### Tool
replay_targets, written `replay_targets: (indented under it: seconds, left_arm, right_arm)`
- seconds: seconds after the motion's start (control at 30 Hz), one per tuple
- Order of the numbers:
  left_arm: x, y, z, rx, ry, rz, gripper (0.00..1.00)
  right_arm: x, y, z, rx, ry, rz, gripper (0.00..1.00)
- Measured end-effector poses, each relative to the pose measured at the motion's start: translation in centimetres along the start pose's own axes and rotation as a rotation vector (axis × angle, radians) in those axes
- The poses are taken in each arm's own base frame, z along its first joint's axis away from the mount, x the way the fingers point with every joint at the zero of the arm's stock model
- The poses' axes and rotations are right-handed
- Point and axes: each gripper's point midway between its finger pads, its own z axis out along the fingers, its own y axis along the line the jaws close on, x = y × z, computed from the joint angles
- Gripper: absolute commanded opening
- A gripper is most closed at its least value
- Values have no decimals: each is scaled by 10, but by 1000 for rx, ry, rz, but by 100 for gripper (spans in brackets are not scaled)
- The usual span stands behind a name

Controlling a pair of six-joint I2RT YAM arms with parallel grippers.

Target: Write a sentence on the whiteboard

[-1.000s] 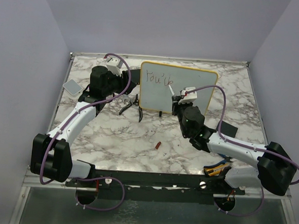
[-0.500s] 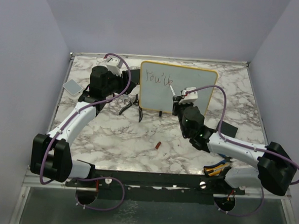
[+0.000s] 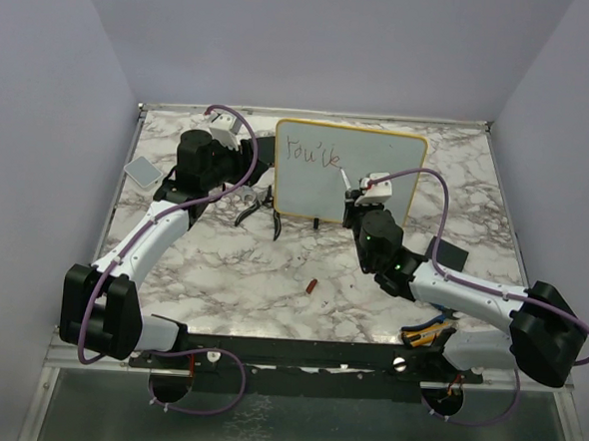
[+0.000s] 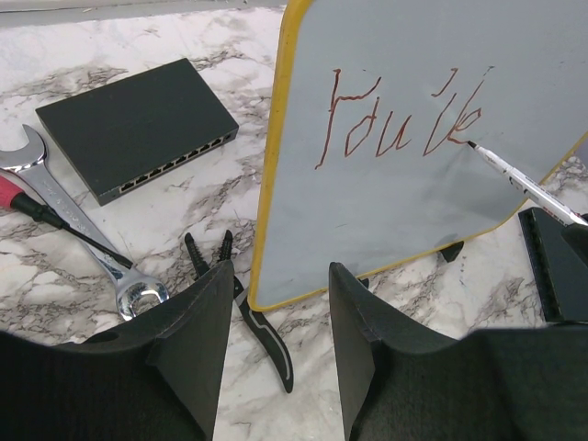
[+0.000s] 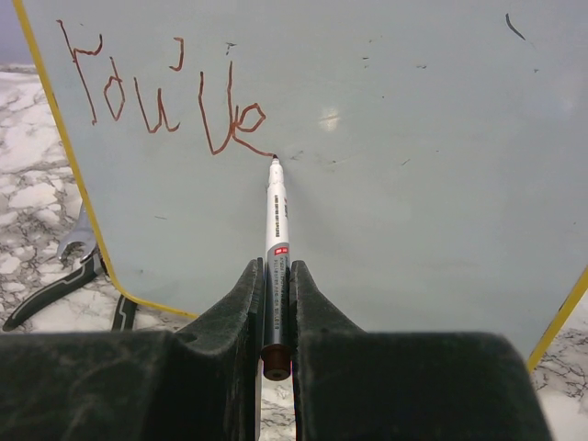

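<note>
The right gripper [image 5: 275, 276] is clamped on a marker [image 5: 276, 216] whose tip touches the whiteboard [image 5: 413, 184] straight ahead, at the last stroke of the sentence [image 5: 156, 106], while the left gripper [image 4: 278, 285] has its jaws apart, empty

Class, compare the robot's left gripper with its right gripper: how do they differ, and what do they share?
The left gripper stands open; the right gripper is shut on a marker. The left gripper clamps nothing, while the right gripper holds the marker's tip against the whiteboard beside the red writing. Both are black and face the whiteboard.
</note>
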Motion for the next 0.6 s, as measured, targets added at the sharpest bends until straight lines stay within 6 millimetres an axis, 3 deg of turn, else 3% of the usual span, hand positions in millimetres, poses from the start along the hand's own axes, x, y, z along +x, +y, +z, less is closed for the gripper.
replay_targets:
  seconds: [0.27, 0.4, 0.6]
  left_arm:
    - [1, 0, 0, -1, 1, 1, 47]
    - [2, 1, 0, -2, 4, 0, 47]
    - [2, 1, 0, -3, 4, 1, 47]
  right_arm:
    - [-2, -4, -10, -34, -13, -6, 0]
    - [-13, -13, -23, -50, -53, 19, 0]
    - [-21, -19, -26, -29, -72, 26, 1]
